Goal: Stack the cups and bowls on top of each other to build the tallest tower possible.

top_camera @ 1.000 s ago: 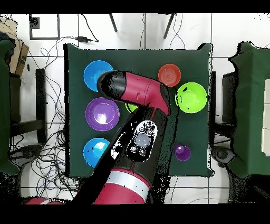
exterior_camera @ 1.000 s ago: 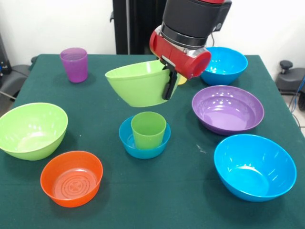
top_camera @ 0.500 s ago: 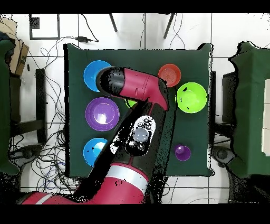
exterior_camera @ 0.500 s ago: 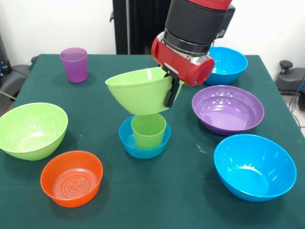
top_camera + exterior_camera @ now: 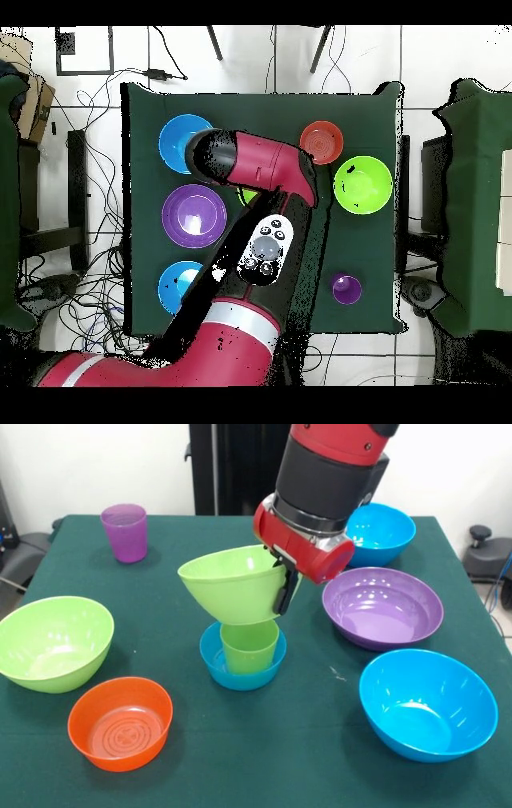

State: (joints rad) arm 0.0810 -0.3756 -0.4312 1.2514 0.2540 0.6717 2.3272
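Green bowl (image 5: 238,584), tilted, base resting on or just above green cup (image 5: 250,646), itself standing in small blue bowl (image 5: 242,658) at mid-surface. Fingers (image 5: 283,590) clamped on the bowl's right rim, one black finger outside the wall. Partner finger hidden inside. Judged step: seating the bowl on the cup. Risk: release while tilted, letting the bowl slide off the narrow cup rim; sideways drag from the fingers on opening, toppling the cup. Around: purple cup (image 5: 125,532) at far left, second green bowl (image 5: 54,642) and orange bowl (image 5: 120,722) at left, purple bowl (image 5: 382,607) and two blue bowls (image 5: 425,704) (image 5: 379,532) at right, well apart on the green surface (image 5: 280,760).
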